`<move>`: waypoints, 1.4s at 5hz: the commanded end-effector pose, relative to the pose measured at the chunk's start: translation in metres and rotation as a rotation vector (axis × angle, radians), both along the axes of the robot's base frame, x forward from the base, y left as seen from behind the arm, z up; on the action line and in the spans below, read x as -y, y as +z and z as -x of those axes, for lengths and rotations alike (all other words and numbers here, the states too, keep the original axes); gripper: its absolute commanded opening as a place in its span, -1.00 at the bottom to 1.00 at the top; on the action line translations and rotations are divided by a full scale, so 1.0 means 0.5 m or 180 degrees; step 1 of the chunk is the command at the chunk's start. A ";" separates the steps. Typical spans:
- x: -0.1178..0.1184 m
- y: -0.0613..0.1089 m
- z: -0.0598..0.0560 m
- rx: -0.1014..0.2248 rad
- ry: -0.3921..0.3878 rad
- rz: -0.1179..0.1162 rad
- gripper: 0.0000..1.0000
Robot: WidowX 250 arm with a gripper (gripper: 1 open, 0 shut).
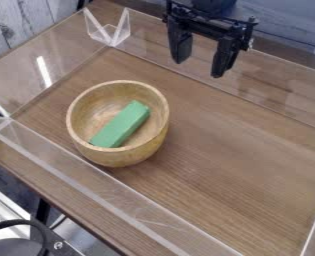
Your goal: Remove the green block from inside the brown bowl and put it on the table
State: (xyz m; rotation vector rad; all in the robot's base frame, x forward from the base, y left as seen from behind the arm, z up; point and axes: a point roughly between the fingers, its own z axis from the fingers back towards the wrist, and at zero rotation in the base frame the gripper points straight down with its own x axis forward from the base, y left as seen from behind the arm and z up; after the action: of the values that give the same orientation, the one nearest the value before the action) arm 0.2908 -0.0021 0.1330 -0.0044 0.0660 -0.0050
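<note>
Bright green rectangular block (121,126) lying inside the round light-brown wooden bowl (80,130).
The black gripper (203,57) hangs well apart, up and right of it, jaws spread open, empty, above the brown wood-grain table (240,150).

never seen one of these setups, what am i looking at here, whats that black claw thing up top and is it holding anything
This is a single picture, taken from a camera looking down at an angle onto a work surface. The black claw near the top is the robot arm's gripper: two dark fingers pointing down that can close to pinch things. Here its fingers stand apart and there is nothing between them, so it holds nothing and hangs above the surface, off to the upper right of the bowl.

The surface is a brown wood-grain tabletop fenced by clear plastic walls. On it sits a round light-brown wooden bowl, and inside that lies a small bright green rectangular block, resting at a slant on the bowl's floor. The block has not been lifted out yet.
</note>
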 end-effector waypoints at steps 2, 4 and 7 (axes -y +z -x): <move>-0.054 -0.028 0.051 -0.0069 0.0024 -0.0063 1.00; -0.136 -0.038 0.091 -0.0007 0.0076 -0.0103 1.00; -0.164 -0.069 0.116 -0.0055 0.0102 -0.0113 1.00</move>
State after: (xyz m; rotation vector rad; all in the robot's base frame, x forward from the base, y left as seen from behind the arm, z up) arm 0.2286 0.0760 0.0881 0.0131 0.1261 0.0218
